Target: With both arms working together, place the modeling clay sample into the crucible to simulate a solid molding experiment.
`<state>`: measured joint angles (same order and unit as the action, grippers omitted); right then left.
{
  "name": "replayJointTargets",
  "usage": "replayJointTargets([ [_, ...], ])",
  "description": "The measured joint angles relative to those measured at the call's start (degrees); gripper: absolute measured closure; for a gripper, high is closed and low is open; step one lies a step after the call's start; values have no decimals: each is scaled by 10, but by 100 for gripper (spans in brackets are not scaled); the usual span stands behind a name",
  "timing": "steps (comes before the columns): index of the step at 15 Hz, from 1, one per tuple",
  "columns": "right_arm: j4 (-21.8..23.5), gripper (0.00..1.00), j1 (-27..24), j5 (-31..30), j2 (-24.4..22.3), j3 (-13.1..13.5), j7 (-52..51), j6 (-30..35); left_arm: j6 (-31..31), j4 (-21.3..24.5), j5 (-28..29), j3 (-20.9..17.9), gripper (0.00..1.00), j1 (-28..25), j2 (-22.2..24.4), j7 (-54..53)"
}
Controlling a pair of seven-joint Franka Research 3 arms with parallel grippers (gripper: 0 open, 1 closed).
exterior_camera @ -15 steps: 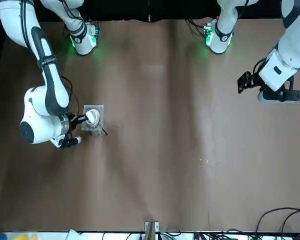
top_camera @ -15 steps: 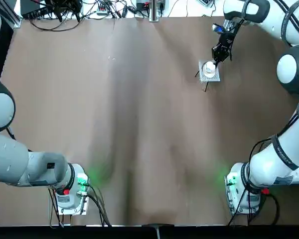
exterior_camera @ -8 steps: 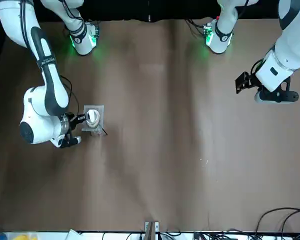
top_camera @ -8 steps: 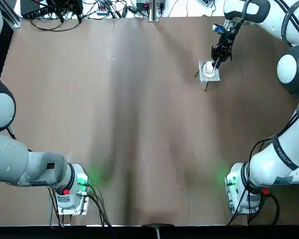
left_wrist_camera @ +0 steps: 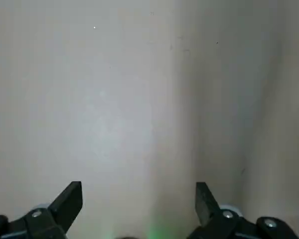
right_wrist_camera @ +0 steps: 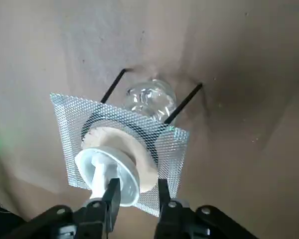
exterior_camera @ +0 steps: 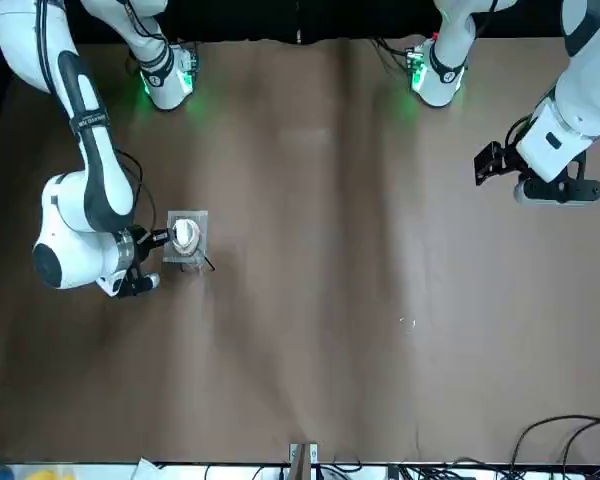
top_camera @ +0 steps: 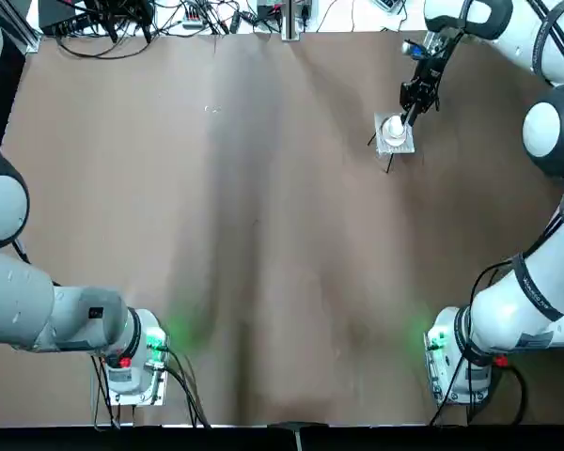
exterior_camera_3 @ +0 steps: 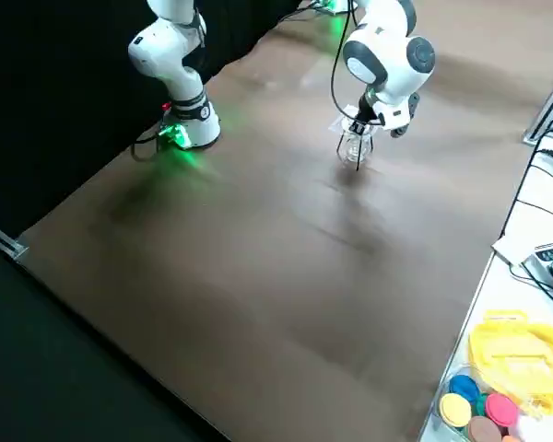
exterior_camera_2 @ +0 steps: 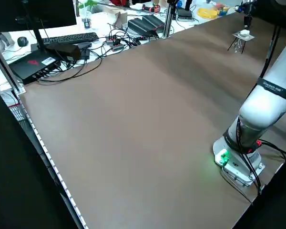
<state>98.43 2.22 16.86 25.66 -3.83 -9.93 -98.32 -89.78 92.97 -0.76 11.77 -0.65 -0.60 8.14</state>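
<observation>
**At the far right of the desk (top_camera: 263, 235), the right claw (right_wrist_camera: 138, 181) stands spread at a small white round ceramic crucible (right_wrist_camera: 124, 185)**

Top view: the crucible sits on a grey square mesh pad (top_camera: 383, 147), with the black right claw reaching in from the far side. The glossy white left arm (top_camera: 75, 310) lies along the left edge.

Front view: the right claw is beside the crucible; the left arm's dark end hangs over the robot's left side of the desk, well apart from the pad.

Left side view: the pad stands on thin black legs, a clear glass vessel (exterior_camera_2: 238, 45) beneath it.

Right side view: the glass vessel shows between the legs again. On a white surface are a yellow plastic tray (exterior_camera_3: 521, 354) and tubs with coloured lids (exterior_camera_3: 481, 405).

Left wrist view: the left claw (left_wrist_camera: 139, 184) is spread, its two black fingers well apart above bare desk.

Right wrist view: the right claw's fingers are apart at the crucible's rim, which rests tilted on an off-white round disc (right_wrist_camera: 145, 167) on the mesh. An elongated off-white lump, seemingly the modeling clay sample (right_wrist_camera: 99, 180), lies inside the crucible; glare blurs its outline. I cannot tell whether a finger touches it.
</observation>
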Motion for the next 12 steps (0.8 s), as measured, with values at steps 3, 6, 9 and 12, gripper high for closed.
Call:
replayJointTargets([
  [3, -18, 61, -3, -4, -3, 1, 0, 0, 1, 0, 0, 0, 0, 1, 2, 0],
  [6, -55, 53, -5, -38, -19, 2, 0, 0, 3, -8, 0, 0, 0, 0, 3, 0],
  [9, -78, 42, -6, -57, -46, 2, 0, 2, 23, -23, 0, 0, 0, 0, 4, 2],
  [12, -89, 19, -6, -85, -74, 3, 1, 3, 28, -25, 0, 0, 0, 2, 4, 3],
])
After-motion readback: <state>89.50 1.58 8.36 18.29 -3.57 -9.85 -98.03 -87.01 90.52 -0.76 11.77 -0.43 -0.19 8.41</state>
